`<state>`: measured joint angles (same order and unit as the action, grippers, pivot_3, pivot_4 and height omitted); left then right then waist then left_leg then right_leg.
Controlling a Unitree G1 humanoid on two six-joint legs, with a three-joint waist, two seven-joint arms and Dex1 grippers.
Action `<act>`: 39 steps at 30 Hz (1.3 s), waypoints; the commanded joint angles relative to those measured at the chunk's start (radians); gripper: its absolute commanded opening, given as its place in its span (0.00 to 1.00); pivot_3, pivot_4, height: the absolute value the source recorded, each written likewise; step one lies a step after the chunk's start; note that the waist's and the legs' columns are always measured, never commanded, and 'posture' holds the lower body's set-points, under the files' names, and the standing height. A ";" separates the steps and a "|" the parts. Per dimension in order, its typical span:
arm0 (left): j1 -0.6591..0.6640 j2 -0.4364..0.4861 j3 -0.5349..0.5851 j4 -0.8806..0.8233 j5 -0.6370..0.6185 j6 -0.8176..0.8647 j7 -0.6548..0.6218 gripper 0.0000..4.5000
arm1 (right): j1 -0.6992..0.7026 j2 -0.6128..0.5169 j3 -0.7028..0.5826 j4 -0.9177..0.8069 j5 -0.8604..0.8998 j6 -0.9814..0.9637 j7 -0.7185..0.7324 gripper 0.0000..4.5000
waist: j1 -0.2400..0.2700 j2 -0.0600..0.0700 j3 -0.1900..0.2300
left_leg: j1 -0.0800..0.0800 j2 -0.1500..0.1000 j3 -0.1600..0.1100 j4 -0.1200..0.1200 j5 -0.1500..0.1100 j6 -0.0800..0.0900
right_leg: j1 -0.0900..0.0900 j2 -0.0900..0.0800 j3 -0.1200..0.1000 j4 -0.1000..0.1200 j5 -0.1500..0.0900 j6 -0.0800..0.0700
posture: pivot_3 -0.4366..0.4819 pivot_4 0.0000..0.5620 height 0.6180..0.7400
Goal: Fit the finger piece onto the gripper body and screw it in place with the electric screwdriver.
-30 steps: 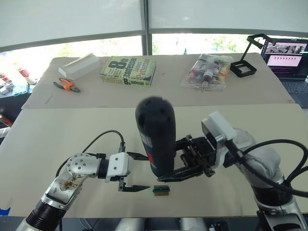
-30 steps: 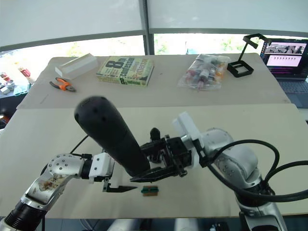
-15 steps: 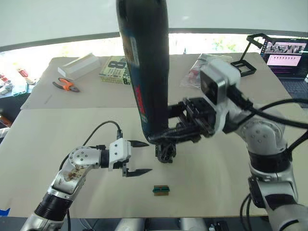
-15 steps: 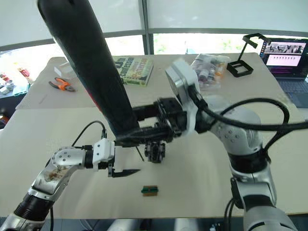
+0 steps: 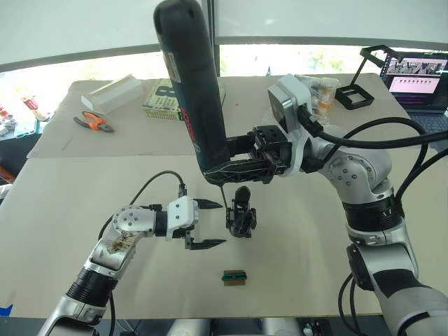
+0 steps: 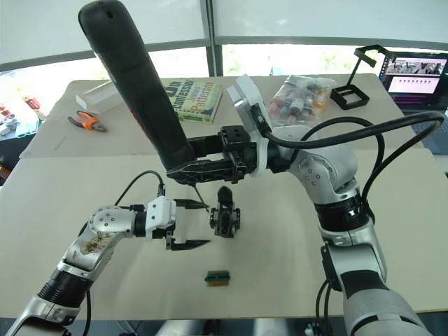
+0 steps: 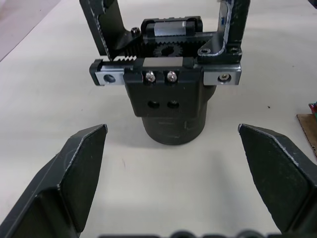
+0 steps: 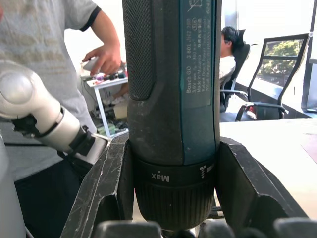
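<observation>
My right gripper (image 5: pixel 218 161) is shut on the lower end of the electric screwdriver (image 5: pixel 190 84), a thick black cylinder that leans up and to the left. Its thin silver bit (image 5: pixel 222 192) points down just left of the gripper body (image 5: pixel 240 218), which stands upright on the table. My left gripper (image 5: pixel 218 224) is open, its fingertips close to the left of the body and not touching it. In the left wrist view the gripper body (image 7: pixel 171 94) sits between my spread fingers (image 7: pixel 74 173), with two black uprights rising from it. I cannot pick out the finger piece as a loose part.
A small green-and-brown block (image 5: pixel 234 277) lies near the front edge. At the back lie a white box (image 5: pixel 115 94), orange pliers (image 5: pixel 94 123), a book (image 6: pixel 192 98), a bag of bottles (image 6: pixel 297 101), a black stand (image 5: pixel 357 94) and a laptop (image 5: pixel 420 77). A person (image 8: pixel 49 49) stands behind.
The right arm has swung the screwdriver up from low at the front and holds its bit in the air beside the gripper body. The left gripper has moved right, closer to the body.
</observation>
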<state>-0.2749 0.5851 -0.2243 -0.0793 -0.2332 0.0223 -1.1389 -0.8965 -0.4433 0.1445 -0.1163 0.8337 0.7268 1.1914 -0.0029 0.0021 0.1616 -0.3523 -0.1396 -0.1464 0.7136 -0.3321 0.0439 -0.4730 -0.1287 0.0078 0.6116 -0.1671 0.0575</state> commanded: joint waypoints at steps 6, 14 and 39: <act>-0.022 -0.006 -0.016 -0.001 0.007 -0.030 -0.023 1.00 | 0.032 0.010 -0.028 -0.056 -0.019 -0.038 0.034 0.42 | -0.009 0.000 0.000 | 0.000 0.000 0.000 0.001 0.000 0.000 | 0.000 0.000 0.000 0.000 0.001 0.000 | 0.48 0.27 1.00; -0.042 -0.018 -0.027 0.036 0.023 -0.059 -0.029 1.00 | 0.064 0.003 -0.033 -0.083 -0.024 -0.033 0.030 0.42 | -0.009 0.000 0.000 | 0.000 0.000 0.000 0.001 0.000 0.000 | 0.000 0.000 0.000 0.000 0.001 0.000 | 0.48 0.27 1.00; -0.054 -0.028 -0.031 0.039 0.032 -0.067 -0.037 1.00 | 0.114 0.010 -0.020 -0.077 -0.078 -0.087 0.047 0.42 | -0.011 0.000 0.000 | 0.000 0.000 0.001 0.002 0.000 0.000 | 0.000 0.000 0.001 0.000 0.001 0.000 | 0.48 0.27 1.00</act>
<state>-0.3159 0.5565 -0.2570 -0.0234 -0.1972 -0.0279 -1.1706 -0.7734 -0.4411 0.1447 -0.1665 0.7476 0.6789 1.2267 -0.0140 0.0019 0.1615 -0.3525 -0.1399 -0.1458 0.7154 -0.3317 0.0436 -0.4731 -0.1287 0.0083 0.6119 -0.1659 0.0578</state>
